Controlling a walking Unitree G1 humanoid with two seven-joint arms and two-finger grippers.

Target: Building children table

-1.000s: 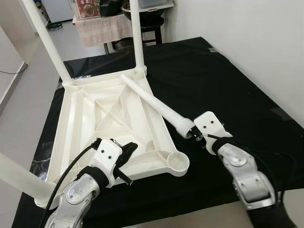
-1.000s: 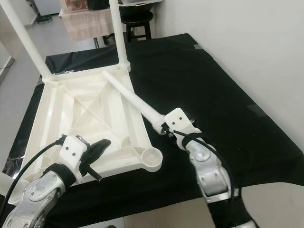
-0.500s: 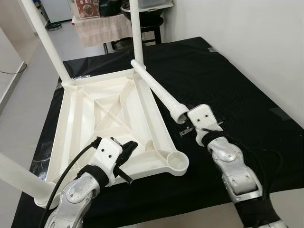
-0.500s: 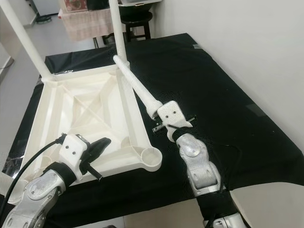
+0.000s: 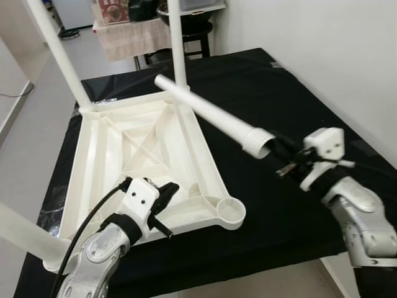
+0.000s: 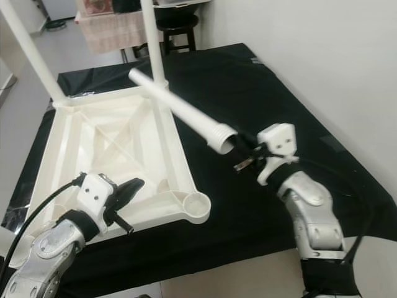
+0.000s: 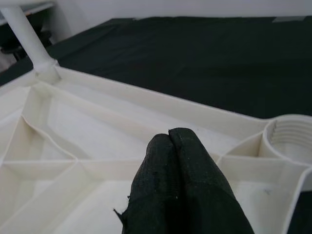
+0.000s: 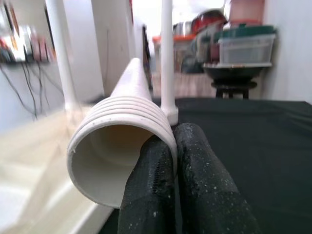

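Left eye view, surface: a black cloth (image 5: 260,93) covers a wide platform; its far left edge shows a crinkled, shiny strip.
Tabletop: a white plastic tabletop (image 5: 99,155) lies upside down on the cloth, ribs facing up, toward the robot's left.
Fitted legs: two white legs stand upright in the far corners, the far left leg (image 5: 59,53) and the far right leg (image 5: 177,43); a third leg (image 5: 25,236) rises from the near left corner.
Socket: the near right corner holds an open round socket (image 5: 229,213) with threads inside.
Loose leg: a fourth leg (image 5: 211,115) is held in the air, slanting over the tabletop's right rim, its ribbed open end toward the robot's right.
Right gripper: the right gripper (image 5: 282,152) clamps the rim of that ribbed end, one finger inside the tube and one outside; the right wrist view shows the fingers (image 8: 195,195) pinching the wall.
Left gripper: the left gripper (image 5: 166,195) hovers over the near rim of the tabletop, fingers pressed together on nothing.
Room, right: a plain white wall (image 5: 322,49) runs beside the cloth.
Room, far: a pale floor, a black stool (image 5: 192,34), and a small table with a towel (image 5: 133,37) hanging from it.
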